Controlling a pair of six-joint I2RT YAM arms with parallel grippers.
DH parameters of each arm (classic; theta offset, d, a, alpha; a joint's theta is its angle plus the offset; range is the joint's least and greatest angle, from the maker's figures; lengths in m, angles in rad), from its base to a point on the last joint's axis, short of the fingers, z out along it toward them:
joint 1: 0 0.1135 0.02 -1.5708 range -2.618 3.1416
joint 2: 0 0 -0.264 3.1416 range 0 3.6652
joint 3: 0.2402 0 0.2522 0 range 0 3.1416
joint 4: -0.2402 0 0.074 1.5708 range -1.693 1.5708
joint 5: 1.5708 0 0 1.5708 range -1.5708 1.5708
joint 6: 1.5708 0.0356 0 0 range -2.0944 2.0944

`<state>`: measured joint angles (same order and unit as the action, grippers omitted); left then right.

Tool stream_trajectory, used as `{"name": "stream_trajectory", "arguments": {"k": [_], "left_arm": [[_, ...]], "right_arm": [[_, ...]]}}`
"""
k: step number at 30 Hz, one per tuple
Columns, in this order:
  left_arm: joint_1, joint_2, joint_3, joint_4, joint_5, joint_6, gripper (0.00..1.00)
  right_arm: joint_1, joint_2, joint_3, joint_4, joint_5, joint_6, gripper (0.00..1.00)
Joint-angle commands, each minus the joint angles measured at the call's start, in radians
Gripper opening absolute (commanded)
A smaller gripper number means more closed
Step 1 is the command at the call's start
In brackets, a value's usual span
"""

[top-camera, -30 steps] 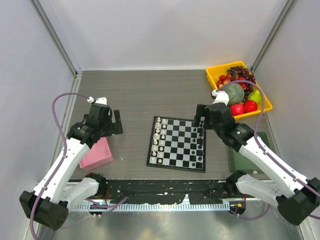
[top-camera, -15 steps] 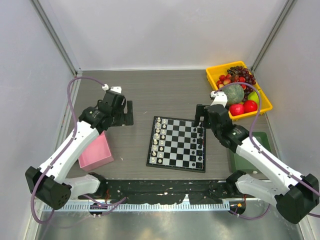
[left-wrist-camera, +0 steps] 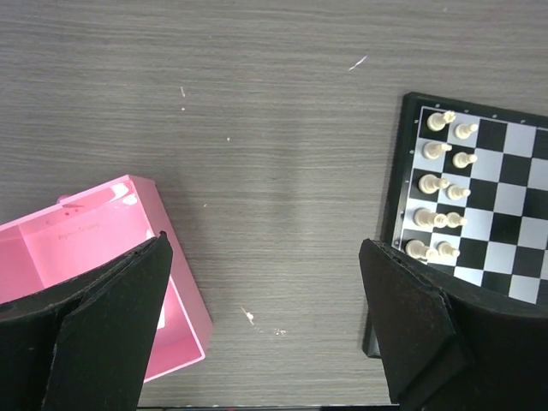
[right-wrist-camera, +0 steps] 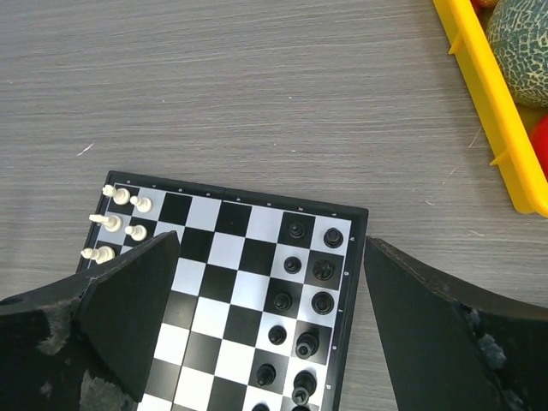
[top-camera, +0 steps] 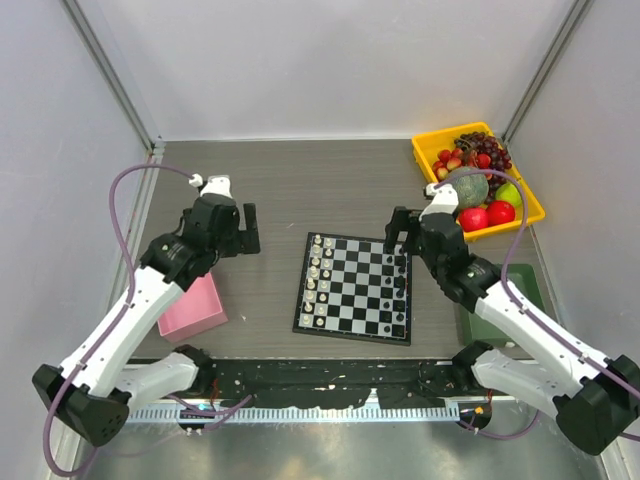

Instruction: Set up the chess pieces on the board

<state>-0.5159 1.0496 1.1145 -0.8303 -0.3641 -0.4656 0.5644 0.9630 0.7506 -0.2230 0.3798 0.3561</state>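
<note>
The board (top-camera: 353,288) lies on a grey wood-grain table (top-camera: 300,180) inside pale walls (top-camera: 330,60)

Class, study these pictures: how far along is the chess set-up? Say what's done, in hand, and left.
Done: white pieces stand in two files at the board's left edge, black pieces in two at its right. In hand: nothing; left gripper and right gripper hang open, empty. Left: seemingly little; no stray pieces show, and the pink box's visible part is bare.
</note>
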Motion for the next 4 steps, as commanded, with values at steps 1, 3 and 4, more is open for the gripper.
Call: {"name": "stream_trajectory", "arguments": {"k": [1, 3, 4], "left_arm": [[-0.001, -0.045, -0.025, 0.094, -0.019, -0.015, 1.00], [-0.001, -0.048, -0.024, 0.092, -0.029, -0.018, 0.99], [-0.001, -0.046, -0.022, 0.089, -0.038, -0.019, 1.00]], "right_arm": [[-0.001, -0.035, -0.034, 0.096, 0.022, 0.035, 0.95], [-0.001, -0.037, -0.040, 0.099, 0.022, 0.035, 0.96], [-0.003, -0.035, -0.040, 0.097, 0.022, 0.038, 0.96]]}}
